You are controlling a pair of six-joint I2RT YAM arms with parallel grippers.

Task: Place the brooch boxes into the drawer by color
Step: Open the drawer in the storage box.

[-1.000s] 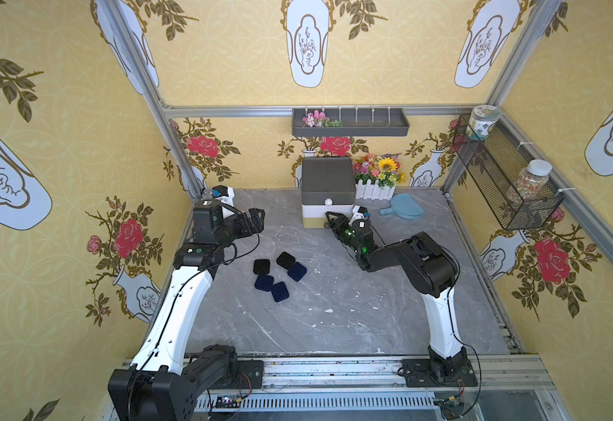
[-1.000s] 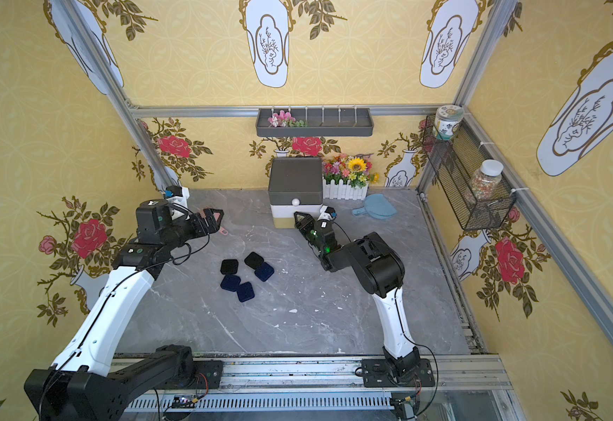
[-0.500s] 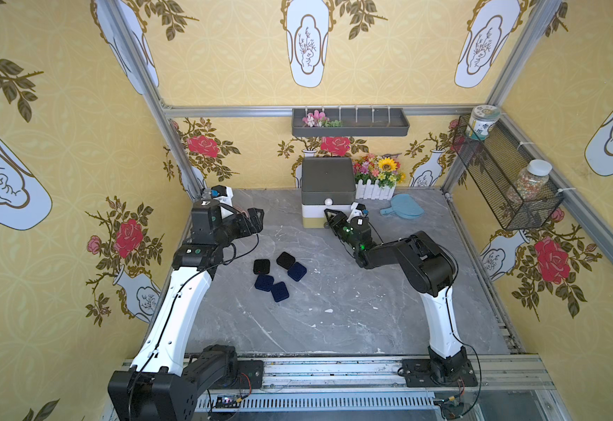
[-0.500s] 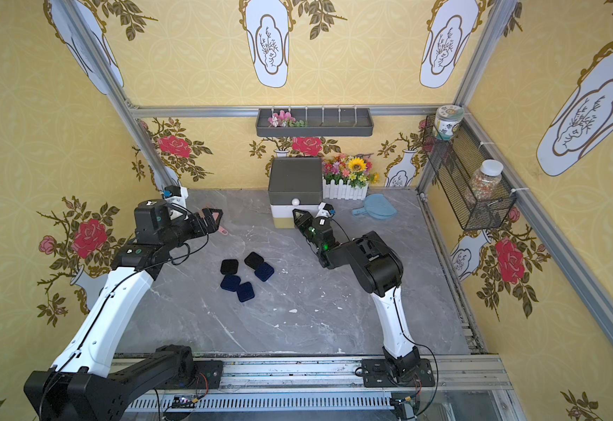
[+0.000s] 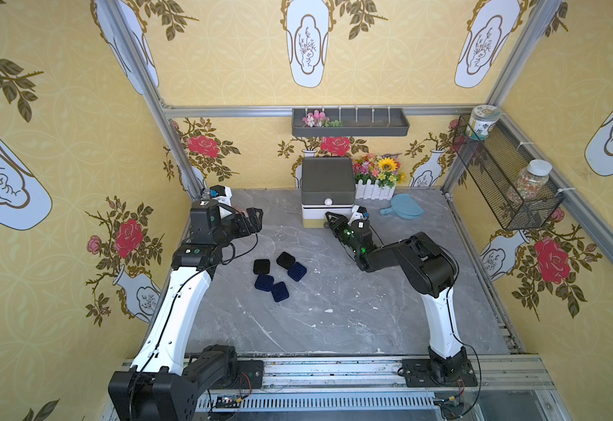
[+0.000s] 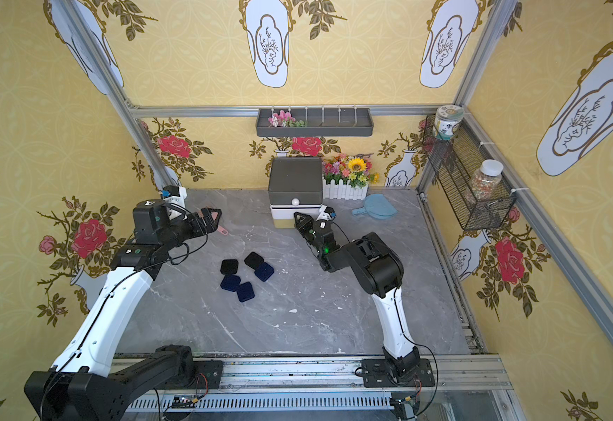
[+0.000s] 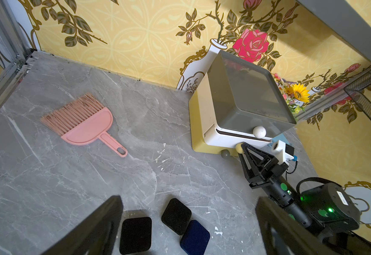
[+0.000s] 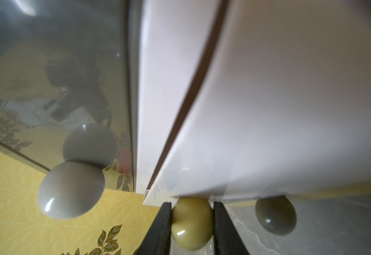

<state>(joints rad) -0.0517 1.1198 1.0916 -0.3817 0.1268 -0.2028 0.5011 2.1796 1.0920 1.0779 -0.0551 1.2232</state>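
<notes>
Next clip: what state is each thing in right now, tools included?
left tool: open, empty, above the table
right tool: shut on the yellow knob
yellow knob: gripped, on white middle drawer
drawer chest: white middle drawer slightly open, other two closed
black brooch boxes: two, closed, flat on table
navy brooch boxes: three, closed, flat on table

Brooch boxes [image 5: 280,291] lie on the table [image 5: 334,302] before the drawer [image 5: 328,178].

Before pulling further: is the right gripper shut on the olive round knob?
Shut: right gripper fingers touch both sides of the olive round knob.
</notes>
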